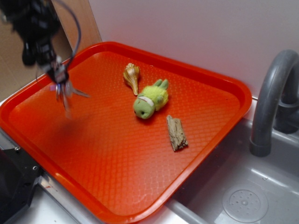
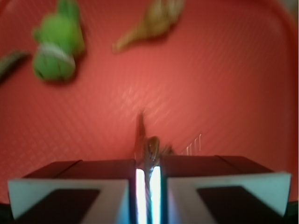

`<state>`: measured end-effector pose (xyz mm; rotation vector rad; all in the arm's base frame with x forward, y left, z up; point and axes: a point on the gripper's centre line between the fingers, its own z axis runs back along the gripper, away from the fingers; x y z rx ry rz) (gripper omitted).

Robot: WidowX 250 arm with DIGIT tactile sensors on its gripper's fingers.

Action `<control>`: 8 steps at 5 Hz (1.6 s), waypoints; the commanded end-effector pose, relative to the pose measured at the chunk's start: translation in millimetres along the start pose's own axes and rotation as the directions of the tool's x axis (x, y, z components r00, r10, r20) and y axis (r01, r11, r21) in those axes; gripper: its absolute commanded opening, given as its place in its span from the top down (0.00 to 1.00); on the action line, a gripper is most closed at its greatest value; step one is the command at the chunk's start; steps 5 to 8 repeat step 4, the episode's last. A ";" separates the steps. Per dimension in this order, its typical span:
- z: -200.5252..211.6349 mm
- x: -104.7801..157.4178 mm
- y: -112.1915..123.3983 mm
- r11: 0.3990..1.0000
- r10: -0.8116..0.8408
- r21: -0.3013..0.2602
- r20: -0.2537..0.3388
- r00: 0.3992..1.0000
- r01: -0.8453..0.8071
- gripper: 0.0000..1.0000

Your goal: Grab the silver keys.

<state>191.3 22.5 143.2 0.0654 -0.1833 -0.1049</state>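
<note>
My gripper (image 1: pixel 60 80) hangs above the left part of the orange tray (image 1: pixel 117 158), shut on the silver keys (image 1: pixel 67 95). The keys dangle below the fingertips, blurred, fanned out downward and to the right, clear of the tray floor. In the wrist view the two jaws stand almost together, and the silver keys (image 2: pixel 145 144) stick out from the narrow slit between them over the tray (image 2: pixel 224 84).
A tan seashell (image 1: pixel 131 76), a green plush toy (image 1: pixel 150 100) and a piece of brown bark (image 1: pixel 177 133) lie on the tray's right half. A grey faucet (image 1: pixel 273 98) and sink (image 1: pixel 243 196) stand to the right. A white wall rises behind.
</note>
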 end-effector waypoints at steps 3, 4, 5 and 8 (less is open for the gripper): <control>94.2 54.2 23.6 0.991 0.053 -0.122 -0.015 0.998 -0.055 1.00; 94.4 50.4 22.3 0.990 0.068 -0.121 -0.023 0.997 -0.070 1.00; 94.4 50.4 22.3 0.990 0.068 -0.121 -0.023 0.997 -0.070 1.00; 94.4 50.4 22.3 0.990 0.068 -0.121 -0.023 0.997 -0.070 1.00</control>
